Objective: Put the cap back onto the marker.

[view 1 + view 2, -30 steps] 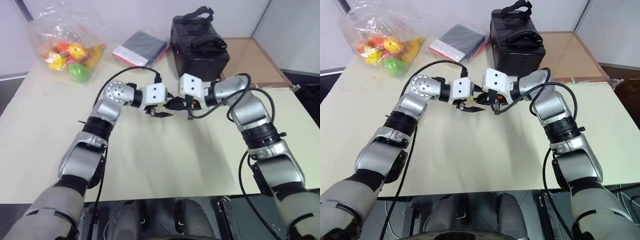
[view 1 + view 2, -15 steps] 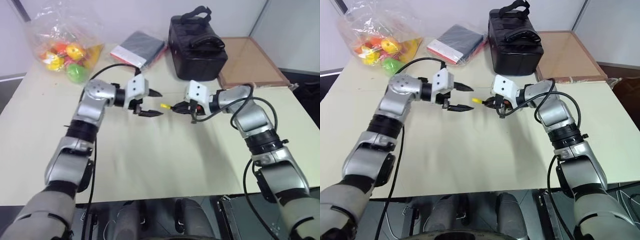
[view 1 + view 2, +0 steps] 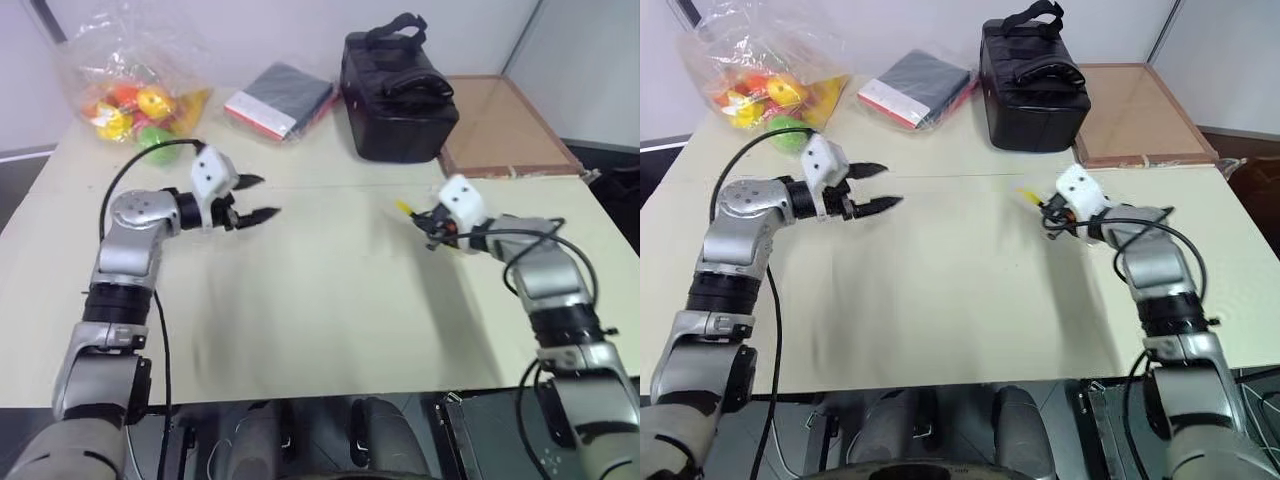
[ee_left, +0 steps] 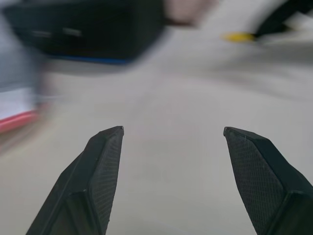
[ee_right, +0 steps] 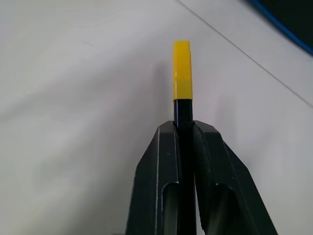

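The marker (image 5: pixel 183 115) is a slim black stick held in my right gripper (image 5: pixel 183 125), which is shut on it. The yellow cap (image 5: pixel 182 68) sits on the marker's end, past the fingertips. In the head views the cap (image 3: pixel 403 208) points left from the right gripper (image 3: pixel 430 226), which hovers over the right side of the table. My left gripper (image 3: pixel 265 197) is over the left side, pointing right, open with nothing between its fingers (image 4: pixel 105 161). The left wrist view shows the capped end (image 4: pixel 239 36) far off.
A black bag (image 3: pixel 395 85) stands at the back centre, with a dark flat packet (image 3: pixel 280 98) to its left. A clear bag of coloured toys (image 3: pixel 135 95) lies at the back left and a brown board (image 3: pixel 500 125) at the back right. Cream table (image 3: pixel 330 300) between the arms.
The two grippers were together at the centre and have drawn apart. The left one swung left, open and empty; the right one moved right and down with the capped marker.
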You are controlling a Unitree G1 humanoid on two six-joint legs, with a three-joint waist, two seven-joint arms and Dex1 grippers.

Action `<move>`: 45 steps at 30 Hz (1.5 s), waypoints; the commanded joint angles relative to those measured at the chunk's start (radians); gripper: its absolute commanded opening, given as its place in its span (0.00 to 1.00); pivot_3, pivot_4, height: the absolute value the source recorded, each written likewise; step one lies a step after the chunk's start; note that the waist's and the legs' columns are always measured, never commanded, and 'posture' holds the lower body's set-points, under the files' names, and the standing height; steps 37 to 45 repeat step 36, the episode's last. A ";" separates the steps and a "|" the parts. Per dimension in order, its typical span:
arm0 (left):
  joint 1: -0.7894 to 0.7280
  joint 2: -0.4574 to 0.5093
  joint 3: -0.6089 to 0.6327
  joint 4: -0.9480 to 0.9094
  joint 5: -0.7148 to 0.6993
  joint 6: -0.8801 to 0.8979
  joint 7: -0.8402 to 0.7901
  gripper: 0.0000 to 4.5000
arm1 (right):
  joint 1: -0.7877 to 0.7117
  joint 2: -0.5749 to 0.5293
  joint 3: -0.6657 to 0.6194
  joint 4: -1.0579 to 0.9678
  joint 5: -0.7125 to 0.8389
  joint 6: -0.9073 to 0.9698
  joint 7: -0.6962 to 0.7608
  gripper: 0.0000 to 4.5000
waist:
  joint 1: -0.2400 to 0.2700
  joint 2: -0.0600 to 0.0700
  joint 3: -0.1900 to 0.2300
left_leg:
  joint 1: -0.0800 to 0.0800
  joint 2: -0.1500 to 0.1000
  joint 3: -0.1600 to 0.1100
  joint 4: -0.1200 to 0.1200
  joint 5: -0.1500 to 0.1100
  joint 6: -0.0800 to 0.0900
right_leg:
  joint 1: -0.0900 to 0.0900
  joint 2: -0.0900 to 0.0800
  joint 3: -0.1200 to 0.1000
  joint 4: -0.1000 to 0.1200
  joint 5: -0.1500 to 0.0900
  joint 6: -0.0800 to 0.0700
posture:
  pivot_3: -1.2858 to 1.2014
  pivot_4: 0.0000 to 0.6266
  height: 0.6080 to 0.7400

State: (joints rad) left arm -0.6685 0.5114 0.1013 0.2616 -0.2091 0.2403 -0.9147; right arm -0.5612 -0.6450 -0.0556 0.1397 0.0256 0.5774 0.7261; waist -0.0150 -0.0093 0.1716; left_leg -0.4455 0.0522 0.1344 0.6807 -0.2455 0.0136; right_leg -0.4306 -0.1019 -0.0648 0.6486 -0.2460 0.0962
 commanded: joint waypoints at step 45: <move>0.401 0.041 0.191 -0.515 -0.157 0.427 0.412 0.77 | 0.089 -0.183 -0.256 0.200 0.175 -0.180 -0.014 0.96 | 0.001 0.000 0.000 | 0.002 0.000 0.000 -0.001 -0.004 0.006 | 0.003 0.000 0.000 -0.002 0.000 0.000 | 0.52 0.24 1.00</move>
